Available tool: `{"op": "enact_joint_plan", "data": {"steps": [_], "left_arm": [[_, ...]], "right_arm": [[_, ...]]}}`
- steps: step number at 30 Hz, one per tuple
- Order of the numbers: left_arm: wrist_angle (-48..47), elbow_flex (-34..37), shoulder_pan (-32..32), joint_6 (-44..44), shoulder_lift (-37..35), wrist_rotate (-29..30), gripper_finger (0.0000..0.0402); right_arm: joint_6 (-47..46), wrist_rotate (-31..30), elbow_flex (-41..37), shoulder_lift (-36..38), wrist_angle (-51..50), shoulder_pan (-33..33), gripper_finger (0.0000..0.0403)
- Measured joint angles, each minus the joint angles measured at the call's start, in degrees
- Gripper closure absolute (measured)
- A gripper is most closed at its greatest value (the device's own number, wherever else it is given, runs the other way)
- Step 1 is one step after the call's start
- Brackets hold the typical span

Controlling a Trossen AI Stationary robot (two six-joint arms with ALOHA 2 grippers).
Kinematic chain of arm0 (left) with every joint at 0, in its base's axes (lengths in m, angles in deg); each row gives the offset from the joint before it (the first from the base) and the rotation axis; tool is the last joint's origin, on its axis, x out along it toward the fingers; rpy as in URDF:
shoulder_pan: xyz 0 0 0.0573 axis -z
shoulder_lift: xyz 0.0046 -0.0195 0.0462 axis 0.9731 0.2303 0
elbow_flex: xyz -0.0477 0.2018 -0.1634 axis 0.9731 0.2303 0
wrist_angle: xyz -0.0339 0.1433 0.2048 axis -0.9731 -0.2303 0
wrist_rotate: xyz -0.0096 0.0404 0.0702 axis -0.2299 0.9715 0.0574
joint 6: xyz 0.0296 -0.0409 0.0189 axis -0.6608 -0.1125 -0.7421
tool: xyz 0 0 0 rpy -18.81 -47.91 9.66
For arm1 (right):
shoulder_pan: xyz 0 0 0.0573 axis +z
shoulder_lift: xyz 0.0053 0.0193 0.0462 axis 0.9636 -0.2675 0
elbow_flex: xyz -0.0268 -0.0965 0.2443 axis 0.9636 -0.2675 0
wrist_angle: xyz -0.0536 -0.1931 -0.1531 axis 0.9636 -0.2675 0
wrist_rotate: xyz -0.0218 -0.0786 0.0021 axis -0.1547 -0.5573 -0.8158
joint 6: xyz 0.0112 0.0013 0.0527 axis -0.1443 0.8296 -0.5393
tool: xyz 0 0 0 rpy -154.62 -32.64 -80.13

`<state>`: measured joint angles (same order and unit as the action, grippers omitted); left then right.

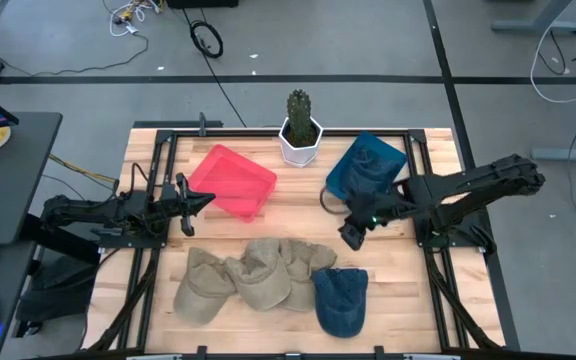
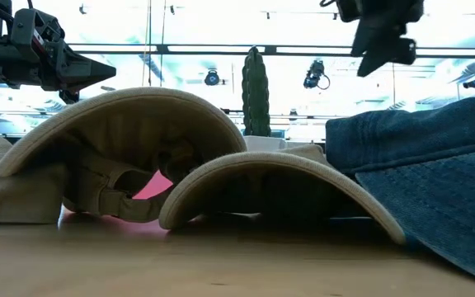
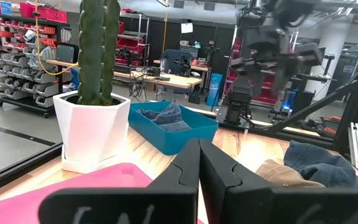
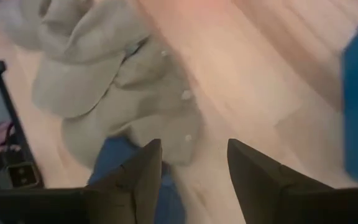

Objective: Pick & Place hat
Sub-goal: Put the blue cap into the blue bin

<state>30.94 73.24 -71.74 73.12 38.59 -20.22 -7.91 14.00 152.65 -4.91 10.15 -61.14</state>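
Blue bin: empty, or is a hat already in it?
Not empty. The blue bin holds a denim hat; the left wrist view shows the fabric bunched inside, rising above the rim.

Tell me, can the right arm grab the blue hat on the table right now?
Probably yes. The right pincer is open and empty, hanging above the wood just beyond the blue hat. Nothing lies on top of that hat; the tan hats only touch its side.
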Motion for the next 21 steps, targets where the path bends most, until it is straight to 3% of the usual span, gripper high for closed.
{"op": "enact_joint_plan", "data": {"steps": [11, 21], "left_arm": [[-0.01, 0.00, 0.00, -0.02, 0.00, 0.00, 0.0396], [-0.01, 0.00, 0.01, 0.01, 0.00, 0.01, 0.0396]], "right_arm": [[-6.25, -9.14, 0.02, -0.50, 0.76, 11.53, 0.0218], [-10.91, -9.36, 0.88, -3.29, -0.11, 15.71, 0.0218]]}}
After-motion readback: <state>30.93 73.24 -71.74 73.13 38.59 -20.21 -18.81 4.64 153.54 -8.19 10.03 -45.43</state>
